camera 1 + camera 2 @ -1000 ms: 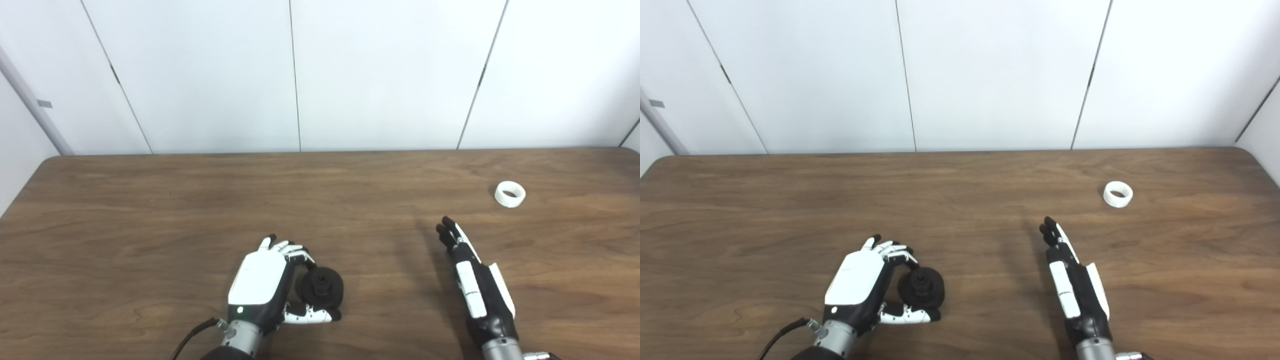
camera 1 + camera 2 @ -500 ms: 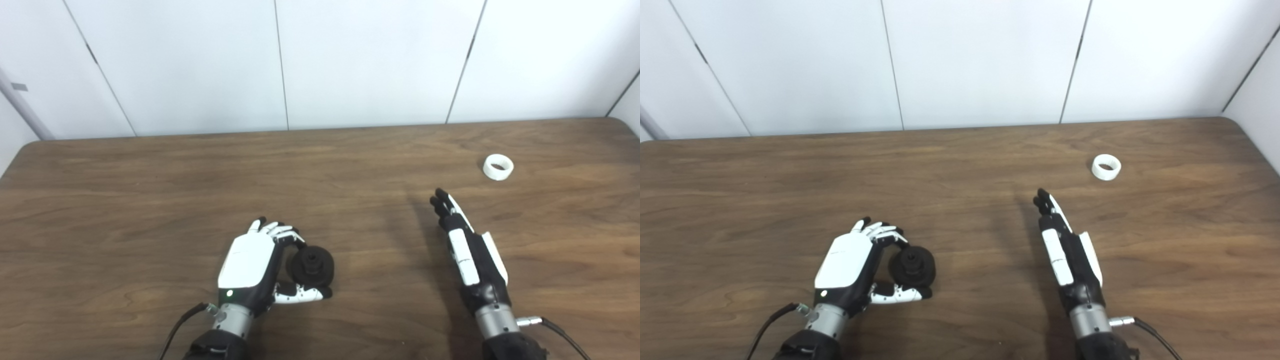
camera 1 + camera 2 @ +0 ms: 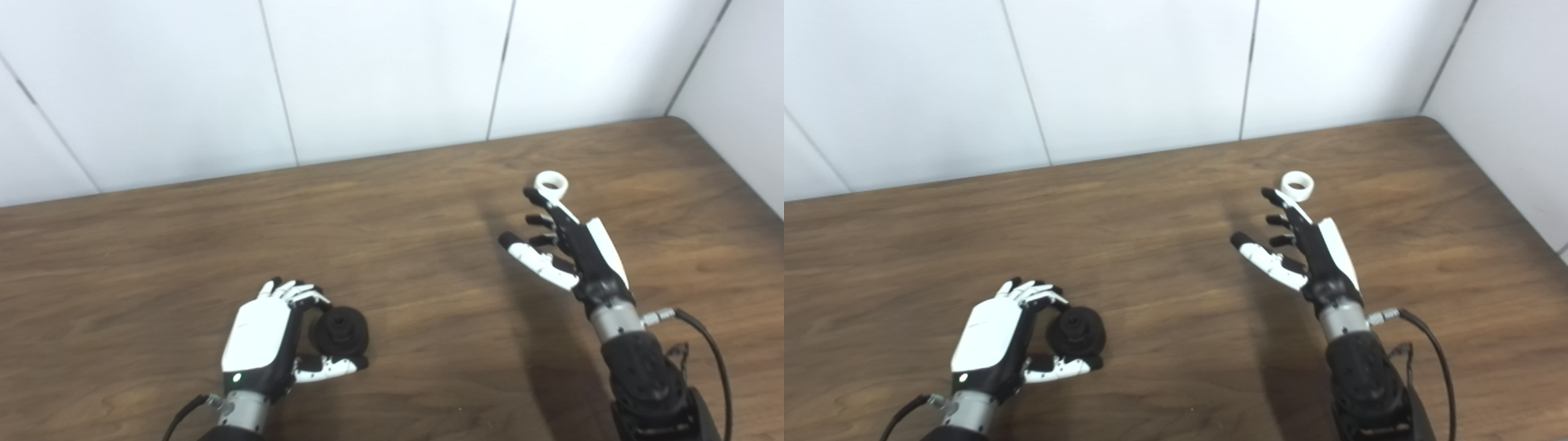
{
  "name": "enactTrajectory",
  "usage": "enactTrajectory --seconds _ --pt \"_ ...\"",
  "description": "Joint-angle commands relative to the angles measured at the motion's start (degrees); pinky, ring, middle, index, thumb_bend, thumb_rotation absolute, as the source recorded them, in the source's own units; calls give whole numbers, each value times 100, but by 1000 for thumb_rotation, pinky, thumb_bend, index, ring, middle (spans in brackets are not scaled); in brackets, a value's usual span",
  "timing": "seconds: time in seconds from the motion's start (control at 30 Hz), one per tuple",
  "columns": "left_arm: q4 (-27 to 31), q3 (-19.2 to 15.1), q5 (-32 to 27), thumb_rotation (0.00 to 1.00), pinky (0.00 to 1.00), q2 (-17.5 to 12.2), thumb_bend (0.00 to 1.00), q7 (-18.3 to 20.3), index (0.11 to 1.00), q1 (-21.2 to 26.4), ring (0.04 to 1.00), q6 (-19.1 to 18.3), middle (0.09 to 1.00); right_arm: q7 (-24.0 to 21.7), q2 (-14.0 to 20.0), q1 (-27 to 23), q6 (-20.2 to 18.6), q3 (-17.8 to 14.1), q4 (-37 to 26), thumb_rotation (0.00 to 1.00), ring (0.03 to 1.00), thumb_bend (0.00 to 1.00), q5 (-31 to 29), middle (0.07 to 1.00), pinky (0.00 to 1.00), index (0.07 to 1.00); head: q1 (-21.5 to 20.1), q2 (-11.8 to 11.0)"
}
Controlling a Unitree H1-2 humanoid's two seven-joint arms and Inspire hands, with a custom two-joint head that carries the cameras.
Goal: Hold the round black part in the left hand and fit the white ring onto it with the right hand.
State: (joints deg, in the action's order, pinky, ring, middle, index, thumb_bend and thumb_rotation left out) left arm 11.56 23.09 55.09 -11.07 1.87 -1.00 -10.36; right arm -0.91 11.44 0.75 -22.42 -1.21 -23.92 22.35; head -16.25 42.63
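The round black part (image 3: 340,331) sits near the table's front, with my left hand (image 3: 263,337) shut on it, fingers over its far side and thumb under its near side. The white ring (image 3: 550,183) lies flat on the table toward the far right. My right hand (image 3: 563,245) hovers open just short of the ring, fingers spread and thumb out to the left. Its longest fingertip reaches the ring's near edge in the picture; whether they touch I cannot tell.
The brown wooden table (image 3: 398,202) ends at white wall panels behind and at a side wall on the right. The table's far right corner (image 3: 674,119) is rounded. A cable (image 3: 704,343) trails from my right wrist.
The camera has swung to the right. My right hand has risen, reached forward to the ring and spread its fingers and thumb. The left hand still holds the black part.
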Motion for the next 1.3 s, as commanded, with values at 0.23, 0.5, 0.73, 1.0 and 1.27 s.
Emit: enactTrajectory --seconds 0.23,0.5,0.73,1.0,1.27 --pt "-225 -88 -30 52 950 -386 524 465 483 -205 867 -151 785 -184 448 -757 -317 280 14 431 932 653 1012 915 922 832 -700 -85" --pt "-261 -143 -125 52 941 -550 524 442 484 -210 870 -100 784 -436 709 -1368 -442 242 554 326 976 679 1548 943 964 794 -1030 -171" --pt "-314 -190 -185 52 941 -573 524 399 484 -246 870 -39 777 -482 1107 -1815 -345 206 1248 358 997 718 1607 959 1000 787 -1082 -212" --pt "-307 -220 -246 52 951 -567 525 474 483 -256 879 -72 780 -392 1383 -2212 -368 65 2107 308 1000 762 1515 989 1000 781 -1082 -212" --pt "-330 -264 -323 52 946 -601 525 348 483 -305 873 22 778 -558 1743 -2604 -432 150 2804 308 1000 771 1604 1000 1000 788 -1017 -232"
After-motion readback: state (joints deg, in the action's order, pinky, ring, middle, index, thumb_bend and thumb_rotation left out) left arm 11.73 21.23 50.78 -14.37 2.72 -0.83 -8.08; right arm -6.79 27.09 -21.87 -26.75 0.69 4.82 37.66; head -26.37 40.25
